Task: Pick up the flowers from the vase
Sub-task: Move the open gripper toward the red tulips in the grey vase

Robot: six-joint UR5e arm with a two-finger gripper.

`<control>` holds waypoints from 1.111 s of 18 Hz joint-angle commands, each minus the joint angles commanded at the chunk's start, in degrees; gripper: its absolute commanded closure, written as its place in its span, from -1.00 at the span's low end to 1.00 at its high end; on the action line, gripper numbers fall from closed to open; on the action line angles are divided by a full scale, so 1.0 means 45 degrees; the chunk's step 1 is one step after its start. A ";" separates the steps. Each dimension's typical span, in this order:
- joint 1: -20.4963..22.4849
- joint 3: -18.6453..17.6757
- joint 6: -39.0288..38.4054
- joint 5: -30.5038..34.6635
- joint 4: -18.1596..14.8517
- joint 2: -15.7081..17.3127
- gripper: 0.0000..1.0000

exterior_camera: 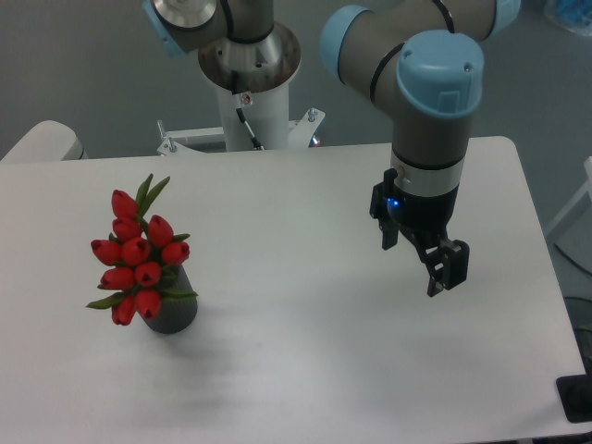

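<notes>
The flowers (pixel 139 259), a bunch of red tulip buds with green leaves, stand in the vase (pixel 173 313), a small dark grey cylinder on the left part of the white table. The bunch leans up and to the left, and its stems are hidden inside the vase. My gripper (pixel 418 259) hangs above the right half of the table, far to the right of the flowers. It points down, its black fingers (pixel 448 268) spread apart with nothing between them.
The white table (pixel 305 370) has its right edge close to my gripper and its front edge at the bottom of the view. The arm's base column (pixel 248 83) rises behind the table's far edge, and a black object (pixel 578 398) sits off the front right corner.
</notes>
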 joint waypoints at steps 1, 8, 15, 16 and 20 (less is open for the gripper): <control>0.0000 -0.0097 0.0039 0.0000 0.0000 0.0019 -1.00; -0.0058 -0.0624 -0.0137 -0.0058 0.0527 0.0175 -1.00; 0.0234 -0.1756 -0.1166 -0.2613 0.0567 0.0898 -1.00; 0.0215 -0.1932 -0.1732 -0.3023 0.0567 0.0918 -1.00; 0.0040 -0.2946 -0.2850 -0.4177 0.1071 0.1581 -1.00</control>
